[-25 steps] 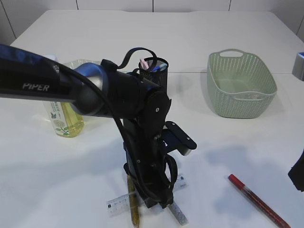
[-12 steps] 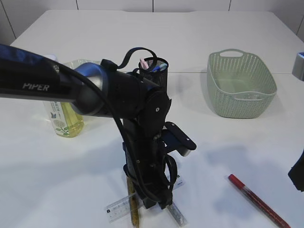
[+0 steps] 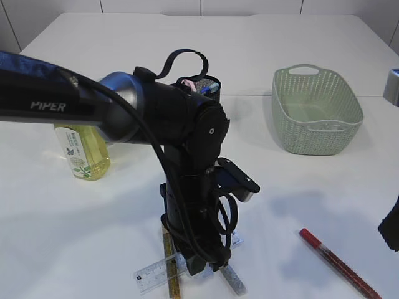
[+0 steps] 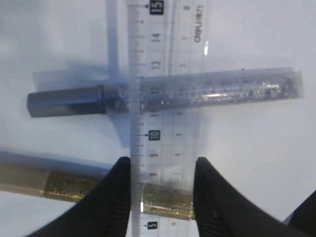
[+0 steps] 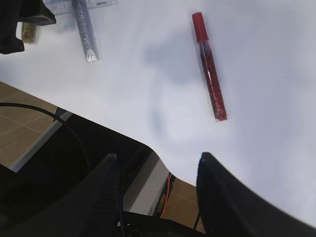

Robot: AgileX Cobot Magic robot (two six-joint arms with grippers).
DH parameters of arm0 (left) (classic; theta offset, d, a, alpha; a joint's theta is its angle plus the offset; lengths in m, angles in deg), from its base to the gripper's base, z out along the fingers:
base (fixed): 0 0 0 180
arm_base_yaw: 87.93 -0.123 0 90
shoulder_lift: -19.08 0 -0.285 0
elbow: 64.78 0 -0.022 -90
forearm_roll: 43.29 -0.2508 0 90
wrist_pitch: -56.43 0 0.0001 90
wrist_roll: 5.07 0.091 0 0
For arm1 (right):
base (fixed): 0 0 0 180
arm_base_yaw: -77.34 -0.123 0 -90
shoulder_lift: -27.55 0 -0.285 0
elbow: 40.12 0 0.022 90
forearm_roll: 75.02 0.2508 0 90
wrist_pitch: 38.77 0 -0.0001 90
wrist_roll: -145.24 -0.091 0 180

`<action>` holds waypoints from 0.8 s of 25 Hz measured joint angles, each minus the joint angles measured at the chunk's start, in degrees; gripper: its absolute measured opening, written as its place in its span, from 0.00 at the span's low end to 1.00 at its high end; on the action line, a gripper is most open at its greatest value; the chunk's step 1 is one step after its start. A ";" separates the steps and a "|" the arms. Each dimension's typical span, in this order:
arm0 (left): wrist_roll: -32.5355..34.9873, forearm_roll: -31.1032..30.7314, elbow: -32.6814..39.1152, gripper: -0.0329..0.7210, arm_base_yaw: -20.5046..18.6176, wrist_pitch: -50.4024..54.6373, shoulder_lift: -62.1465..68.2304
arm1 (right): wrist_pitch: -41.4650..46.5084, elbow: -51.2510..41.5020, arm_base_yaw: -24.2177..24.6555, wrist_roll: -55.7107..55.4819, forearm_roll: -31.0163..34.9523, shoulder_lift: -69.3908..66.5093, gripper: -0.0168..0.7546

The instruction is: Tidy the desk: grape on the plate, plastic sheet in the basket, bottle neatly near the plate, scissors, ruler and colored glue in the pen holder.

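Since the earlier frames the left arm had risen slightly, and the ruler [image 3: 159, 272] under it had shifted toward the lower left of the exterior view, still lying across the gold glue pen [image 3: 169, 265]. In the left wrist view the left gripper [image 4: 162, 190] had its jaws pressed against both long edges of the clear ruler [image 4: 163, 98], clamping it, with the silver glue pen [image 4: 212, 91] and the gold glue pen [image 4: 69, 185] lying crosswise beneath it on the surface [image 3: 112, 205]. The right gripper [image 5: 157, 190] hung over the surface's edge at the lower part of its own view, jaws spread apart and holding nothing, with the red glue pen [image 5: 210, 74] lying well apart from it on the white top. Judging by the layout, the task was about midway: the pen holder [image 3: 201, 87] at upper centre already held some items, the bottle [image 3: 82, 152] stood at the left, and the basket [image 3: 317, 112] sat at the upper right. Its contents could not be made out. The ruler and three glue pens remained to be placed; plate and grape were hidden by the arm.
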 joint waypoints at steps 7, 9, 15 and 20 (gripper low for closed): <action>0.00 0.21 0.00 0.42 0.00 2.24 0.00 | 0.00 0.00 0.00 0.09 0.00 0.00 0.55; 0.00 0.21 0.00 0.42 0.00 2.24 0.00 | 0.00 0.00 0.00 0.09 0.00 0.00 0.55; -0.12 1.25 0.00 0.42 0.00 2.03 -2.09 | 0.00 0.00 0.00 0.09 0.00 0.00 0.55; -1.43 3.77 0.00 0.42 -0.84 1.95 -4.67 | 0.00 0.00 0.00 0.09 0.00 0.00 0.55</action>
